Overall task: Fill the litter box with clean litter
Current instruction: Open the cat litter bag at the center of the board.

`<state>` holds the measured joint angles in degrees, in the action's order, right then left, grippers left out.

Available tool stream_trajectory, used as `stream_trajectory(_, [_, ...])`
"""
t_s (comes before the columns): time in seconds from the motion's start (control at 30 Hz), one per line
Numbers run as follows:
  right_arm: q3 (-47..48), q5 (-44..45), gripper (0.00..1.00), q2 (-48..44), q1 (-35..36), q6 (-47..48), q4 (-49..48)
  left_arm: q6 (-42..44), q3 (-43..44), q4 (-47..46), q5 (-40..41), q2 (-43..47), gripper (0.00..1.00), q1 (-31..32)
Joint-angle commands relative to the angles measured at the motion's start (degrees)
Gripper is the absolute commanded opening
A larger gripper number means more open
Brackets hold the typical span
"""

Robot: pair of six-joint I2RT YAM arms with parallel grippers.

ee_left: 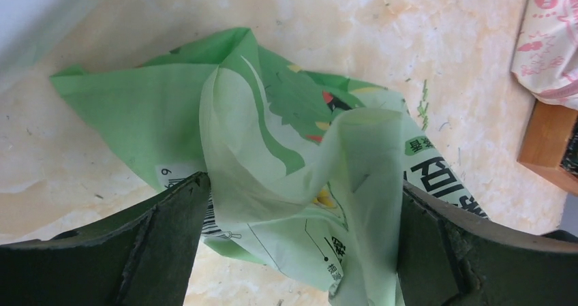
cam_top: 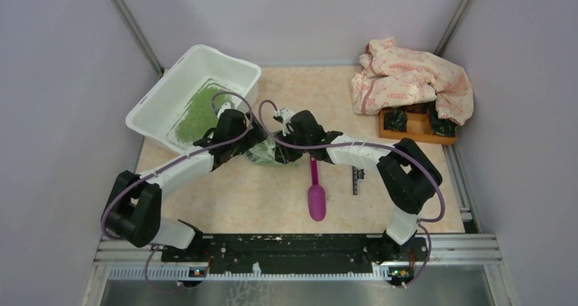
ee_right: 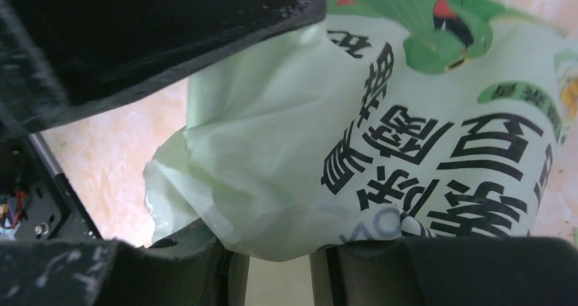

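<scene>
Scene: We see two arms reaching in from the near edge of a pale marbled worktop (cam_top: 259,204) and meeting over a crumpled bag at its middle.

Litter box: The white tub (cam_top: 232,64) sits at the far left corner of the worktop, set askew to the edges, its open top facing up.

Clean litter: A patch of green granules (cam_top: 198,112) lies on the floor of the tub, toward the side nearest the arms. The rest of the floor shows white.

Bag: The light green printed bag (ee_left: 272,115) lies on the worktop just beside the tub's near right corner, folded and slack, with black lettering and a bird picture on its face.

Left gripper: The left gripper (ee_left: 300,187) stands spread as wide as we see it, its dark fingers (ee_left: 170,238) on either side of a raised fold of the bag. The film meets both inner faces; we cannot tell whether it is being pressed.

Right gripper: The right gripper (cam_top: 281,150) comes at the bag from the opposite side, its jaws apart with a bulge of the bag between them. Whether they pinch it, we cannot tell.

Scoop: A purple scoop (cam_top: 316,197) lies flat nearer the near edge, just right of the bag, handle pointing away from the arm bases.

Tray and cloth: An orange wooden compartment tray (cam_top: 409,134) sits at the far right corner, half covered by a rumpled pink-patterned cloth (cam_top: 409,74).
</scene>
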<state>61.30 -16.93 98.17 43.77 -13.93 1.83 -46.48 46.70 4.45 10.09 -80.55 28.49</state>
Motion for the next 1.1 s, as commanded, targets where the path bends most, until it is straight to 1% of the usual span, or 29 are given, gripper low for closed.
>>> stream_trajectory(0.0, [0.7, 3.2, 0.33, 5.3, -0.6, -2.5, -2.9, -0.9, -1.7, -1.0, -1.2, -1.9, 0.99, 0.1])
stream_trajectory(0.2, [-1.4, 2.5, 0.32, 9.6, -0.7, -4.5, -4.7, -2.1, -6.3, -3.0, -1.8, -2.6, 0.99, 0.1])
stream_trajectory(0.27, [-2.6, 2.3, 0.32, 8.2, -0.6, -4.9, -5.5, -2.2, -7.1, -3.2, -1.9, -1.8, 0.99, 0.2])
stream_trajectory(0.37, [-2.5, 2.3, 0.33, 4.0, -0.6, -3.7, -3.4, -1.7, -6.7, -1.9, -1.7, 1.1, 0.99, 0.2])
stream_trajectory(0.47, [-0.9, 2.7, 0.37, -3.7, -0.6, -1.8, 0.3, 0.4, -3.4, 1.6, -1.8, 4.3, 0.99, 0.1])
stream_trajectory(0.63, [6.3, 5.7, 0.45, -16.2, -0.6, 1.4, 9.7, 5.5, 6.3, 9.2, -1.8, 9.3, 0.99, 0.1])
stream_trajectory(0.7, [9.6, 7.2, 0.51, -19.9, -0.6, 2.3, 13.5, 7.4, 9.4, 10.8, -1.8, 10.9, 0.99, 0.0])
stream_trajectory(0.8, [12.8, 10.6, 0.53, -23.7, -0.6, 3.2, 19.7, 9.5, 13.8, 13.9, -1.9, 12.1, 0.99, -0.2])
stream_trajectory(0.9, [11.0, 15.7, 0.54, -26.5, -0.6, 3.2, 24.4, 10.6, 15.9, 16.4, -3.0, 12.9, 0.99, -0.3])
stream_trajectory(1.07, [-1.2, 23.6, 0.55, -30.8, -0.6, -0.4, 24.4, 11.1, 15.9, 18.3, -4.6, 16.7, 0.99, -0.3])
